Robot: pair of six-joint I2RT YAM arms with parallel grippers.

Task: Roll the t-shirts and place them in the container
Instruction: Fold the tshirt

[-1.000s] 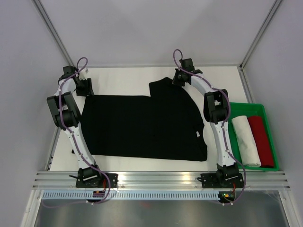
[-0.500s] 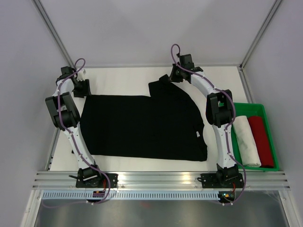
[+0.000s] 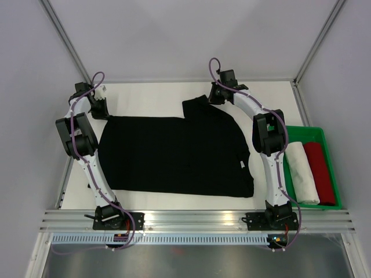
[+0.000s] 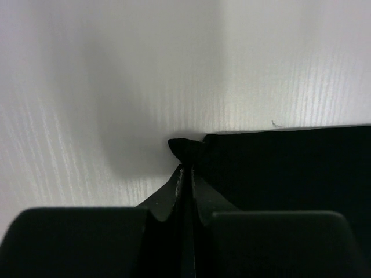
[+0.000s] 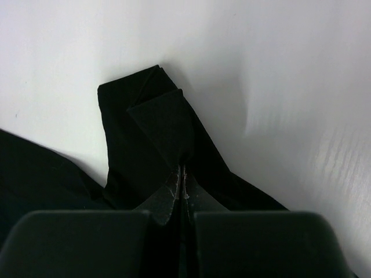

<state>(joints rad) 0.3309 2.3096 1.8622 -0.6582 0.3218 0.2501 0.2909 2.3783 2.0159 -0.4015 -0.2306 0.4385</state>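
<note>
A black t-shirt [image 3: 174, 156] lies spread flat on the white table, its small white neck label [image 3: 242, 165] towards the right. My left gripper [image 3: 105, 113] is at the shirt's far left corner; in the left wrist view the left gripper [image 4: 186, 169] is shut on that bunched corner [image 4: 186, 147]. My right gripper [image 3: 214, 99] is at the far sleeve [image 3: 197, 106]; the right wrist view shows the right gripper [image 5: 182, 172] shut on the folded sleeve [image 5: 156, 121]. A white roll [image 3: 302, 171] and a red roll [image 3: 320, 171] lie side by side at the right.
The two rolls sit in a green tray [image 3: 301, 128] at the table's right edge, beside the right arm. Grey walls with metal frame posts enclose the table on three sides. An aluminium rail [image 3: 197, 217] carrying both arm bases runs along the near edge.
The left gripper has closed on the shirt's far left corner. The right gripper, still shut on the sleeve, has shifted slightly away and to the left.
</note>
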